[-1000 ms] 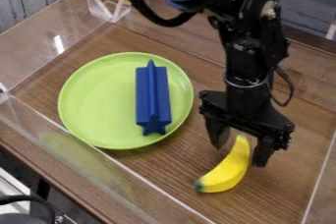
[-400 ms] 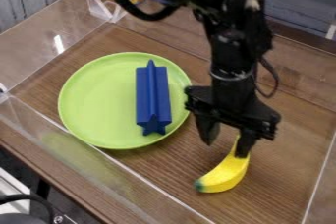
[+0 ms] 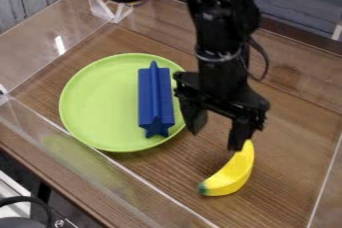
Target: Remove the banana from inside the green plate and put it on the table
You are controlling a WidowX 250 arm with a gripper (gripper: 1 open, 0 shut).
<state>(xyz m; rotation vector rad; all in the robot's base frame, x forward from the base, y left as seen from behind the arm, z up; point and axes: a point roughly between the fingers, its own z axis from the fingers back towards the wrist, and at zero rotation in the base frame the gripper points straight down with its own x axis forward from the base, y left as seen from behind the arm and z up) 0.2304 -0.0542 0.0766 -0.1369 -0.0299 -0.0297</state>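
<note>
Below the black robot fingers (image 3: 219,132), spread wide and holding nothing, the curved yellow toy banana (image 3: 229,173) looks light, firm; pinch mid-body.

Plate (image 3: 96,112): lime-green plastic, smooth. Block (image 3: 155,102): blue, smooth, matt. Banana (image 3: 229,172): yellow, smooth, plastic in appearance. Counter (image 3: 174,177): brown wood grain. Side wall (image 3: 47,40): clear plastic, glossy.

As for the banana (image 3: 230,174): is small, yellow and slightly curved, with a dark green tip at the lower left. Lies slantwise on the table (image 3: 160,182), outside the plate (image 3: 100,122), to its lower right. As for the plate: is round, shallow and lime green; sits flat on the table's brown wood grain.
</note>
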